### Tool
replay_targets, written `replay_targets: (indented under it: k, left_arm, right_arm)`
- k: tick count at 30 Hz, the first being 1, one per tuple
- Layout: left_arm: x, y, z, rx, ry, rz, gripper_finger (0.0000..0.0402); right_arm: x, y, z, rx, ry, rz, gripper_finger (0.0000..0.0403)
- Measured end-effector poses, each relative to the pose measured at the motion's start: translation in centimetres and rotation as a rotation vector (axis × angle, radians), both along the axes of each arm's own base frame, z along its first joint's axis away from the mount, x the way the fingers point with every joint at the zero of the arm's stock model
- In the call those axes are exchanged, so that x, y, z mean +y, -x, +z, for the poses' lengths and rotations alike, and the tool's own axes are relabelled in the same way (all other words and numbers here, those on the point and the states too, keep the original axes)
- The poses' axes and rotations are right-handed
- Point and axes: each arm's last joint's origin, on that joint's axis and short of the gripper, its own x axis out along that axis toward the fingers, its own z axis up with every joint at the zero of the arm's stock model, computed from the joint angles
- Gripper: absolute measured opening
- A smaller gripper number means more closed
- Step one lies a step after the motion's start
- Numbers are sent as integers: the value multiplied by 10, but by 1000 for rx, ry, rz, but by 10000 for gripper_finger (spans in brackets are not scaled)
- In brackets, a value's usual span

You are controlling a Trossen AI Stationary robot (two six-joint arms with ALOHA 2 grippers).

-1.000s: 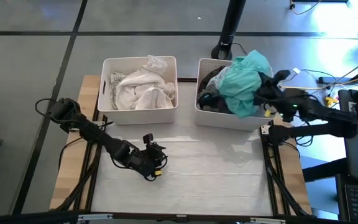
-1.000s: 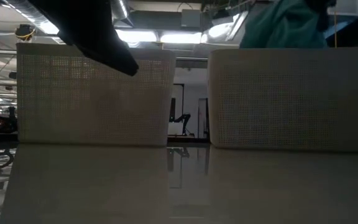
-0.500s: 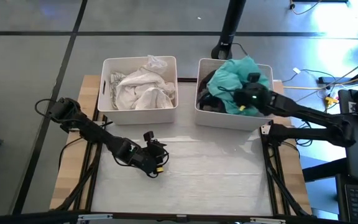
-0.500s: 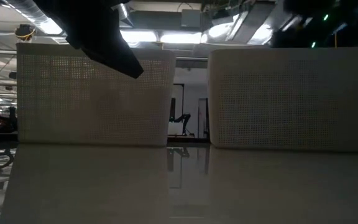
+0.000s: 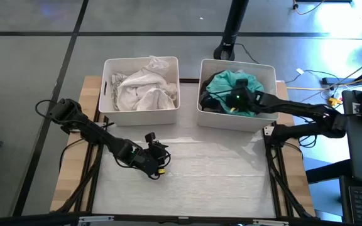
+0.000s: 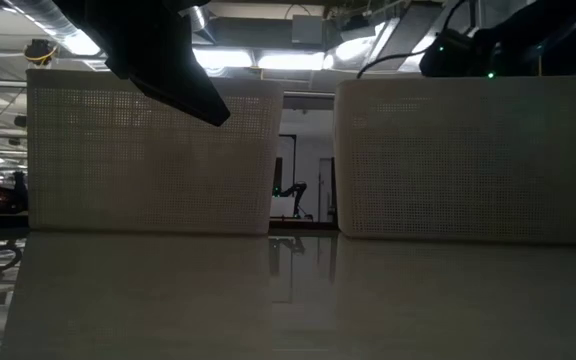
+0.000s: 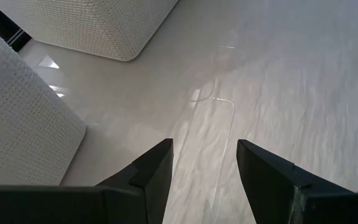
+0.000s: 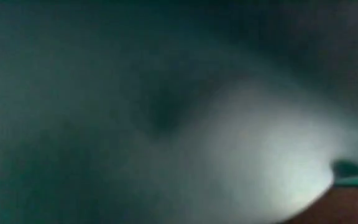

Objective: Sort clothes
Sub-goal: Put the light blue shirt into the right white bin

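Note:
A teal-green garment (image 5: 222, 81) lies on top of dark clothes (image 5: 207, 102) in the right white bin (image 5: 231, 120). White clothes (image 5: 140, 89) fill the left white bin (image 5: 105, 94). My right gripper (image 5: 236, 100) is down in the right bin at the teal garment, and its wrist view shows only blurred teal cloth (image 8: 166, 112) filling the picture. My left gripper (image 5: 158, 164) hangs open and empty over the bare table in front of the left bin; it also shows in the left wrist view (image 7: 204, 146).
The two bins stand side by side at the table's far edge, seen as mesh walls in the low view (image 6: 148, 150) (image 6: 468, 160). The white tabletop (image 5: 219, 176) lies in front of them. A black stand base (image 5: 228, 47) and cables sit beyond the table.
My right gripper has gone from above the right bin's right rim toward the table's left and down into the bin. The teal-green garment, heaped high and hanging over the bin's right side a second ago, now lies low inside the bin.

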Motion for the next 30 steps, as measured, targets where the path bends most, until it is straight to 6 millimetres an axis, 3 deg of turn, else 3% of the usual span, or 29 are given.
replay_targets:
  k: [11, 18, 21, 24, 30]
  left_arm:
    - [0, 0, 0, -2, 4, 3, 169]
    - [0, 0, 0, -1, 3, 3, 169]
    - [0, 0, 0, -1, 3, 3, 169]
    - [0, 0, 0, -1, 3, 3, 169]
    - [0, 0, 0, -1, 4, 3, 169]
  right_arm:
    - [-2, -3, -3, -68, -7, -68, 37]
    - [-1, -1, 3, -58, 40, -80, 143]
    - [1, 3, 20, -58, 53, -86, 184]
    - [4, 8, 49, -111, 61, -73, 213]
    - [24, 20, 112, -263, 43, -10, 236]
